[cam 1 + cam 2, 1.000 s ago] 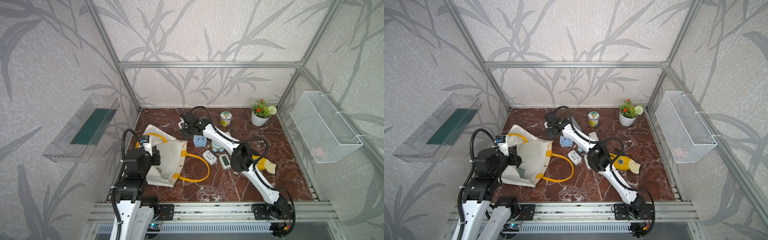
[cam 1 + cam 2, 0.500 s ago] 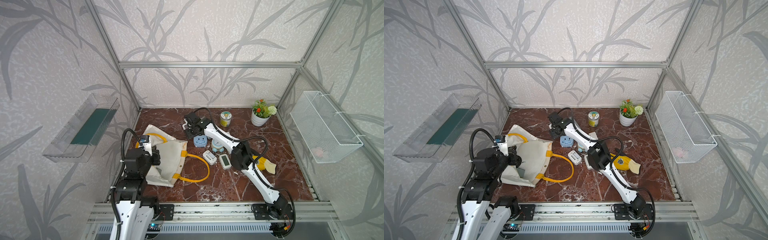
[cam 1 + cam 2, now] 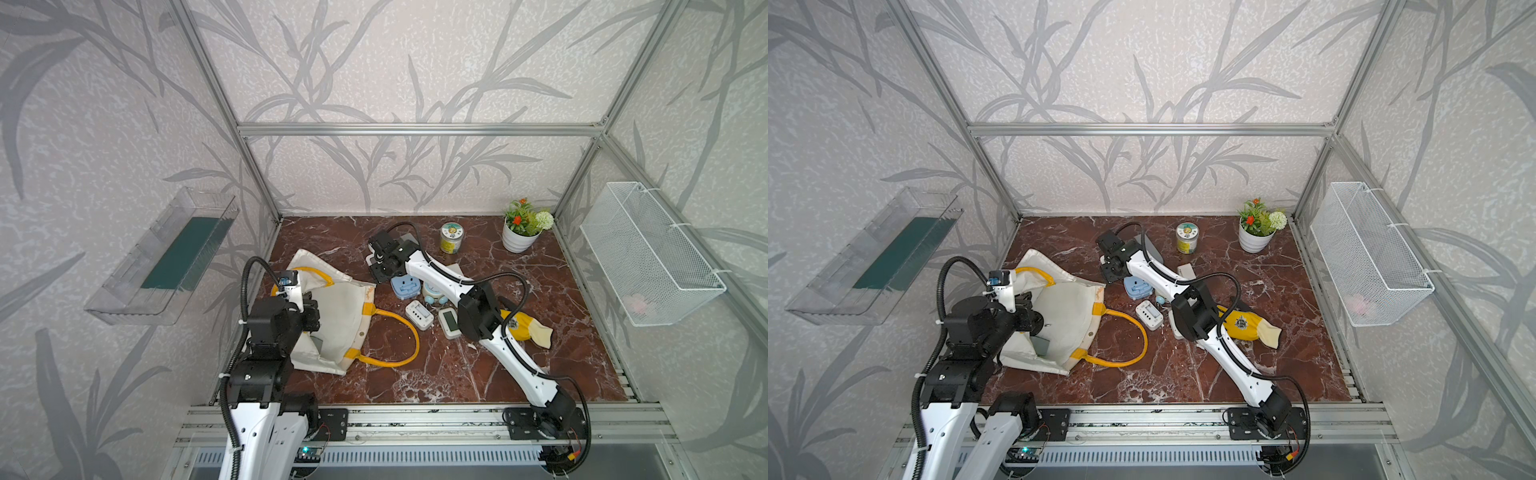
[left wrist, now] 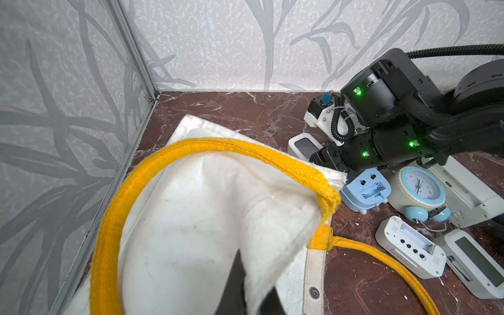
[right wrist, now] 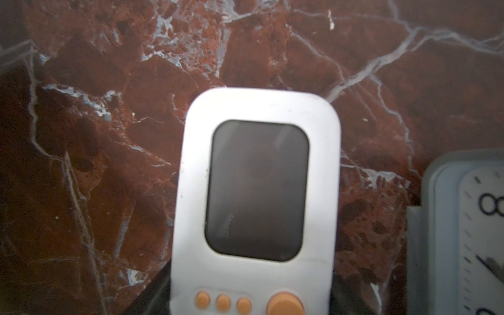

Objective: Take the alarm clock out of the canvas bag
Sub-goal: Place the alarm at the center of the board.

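- The clock [image 5: 256, 191], white with a dark screen and orange buttons, is already out of the bag [image 3: 340, 316]. It sits in the right gripper [image 3: 381, 272], upper centre of both top views, over bare table [image 3: 457, 374] just beyond the bag's upper right corner.
- The right jaws stand fairly wide and flank the clock's button end, so I judge them clamped on it. Whether its base touches the marble I cannot tell.
- The left gripper [image 3: 311, 316], lower left in both top views, is clenched on a fold of the bag's cloth and holds it raised.
- Step in hand, as I judge it: set the clock down and let go.
- Lower straight until the base rests flat. Then open the jaws fully before any sideways move, or a finger may drag or tip the clock.
- Mind the neighbours. A blue clock [image 3: 404, 286] lies just to the lower right of the gripper, and a dial clock [image 5: 474, 231] is just beside the held one. The free marble toward the back wall is the safer spot.
- Retreat upward, well away from the yellow handle [image 3: 399, 345] looped on the table.
- The left can drop the cloth once the clock stands, and gently, so the bag does not flop onto the clocks.
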You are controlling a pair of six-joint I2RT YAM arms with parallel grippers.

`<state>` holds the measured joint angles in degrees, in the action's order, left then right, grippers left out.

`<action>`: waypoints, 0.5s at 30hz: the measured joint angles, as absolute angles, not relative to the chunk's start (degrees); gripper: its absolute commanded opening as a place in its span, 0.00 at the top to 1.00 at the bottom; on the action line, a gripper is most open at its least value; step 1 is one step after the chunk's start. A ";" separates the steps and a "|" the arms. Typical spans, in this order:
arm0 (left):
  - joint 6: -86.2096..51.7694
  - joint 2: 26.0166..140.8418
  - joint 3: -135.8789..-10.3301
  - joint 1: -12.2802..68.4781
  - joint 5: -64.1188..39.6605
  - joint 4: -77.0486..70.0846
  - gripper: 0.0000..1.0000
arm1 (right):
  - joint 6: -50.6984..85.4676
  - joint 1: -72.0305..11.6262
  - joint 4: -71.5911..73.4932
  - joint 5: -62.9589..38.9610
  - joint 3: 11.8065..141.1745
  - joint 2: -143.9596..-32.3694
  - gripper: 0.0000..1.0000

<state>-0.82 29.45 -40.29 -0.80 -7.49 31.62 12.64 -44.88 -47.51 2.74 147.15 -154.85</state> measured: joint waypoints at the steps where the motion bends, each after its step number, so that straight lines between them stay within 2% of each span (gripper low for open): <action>1: -0.82 29.43 -40.29 -0.80 -7.53 31.70 1.00 | 12.69 -44.88 -47.48 2.61 147.15 -154.85 0.24; 8: -0.82 29.43 -40.29 -0.80 -7.60 31.75 1.00 | 12.58 -44.88 -47.42 2.48 146.93 -154.82 0.15; 15: -0.82 29.41 -40.36 -0.80 -7.60 31.83 1.00 | 12.95 -44.88 -47.07 3.09 143.72 -153.03 0.13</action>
<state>-0.82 29.41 -40.36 -0.80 -7.60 31.83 12.95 -44.88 -47.07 3.09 143.72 -153.03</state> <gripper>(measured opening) 0.060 0.871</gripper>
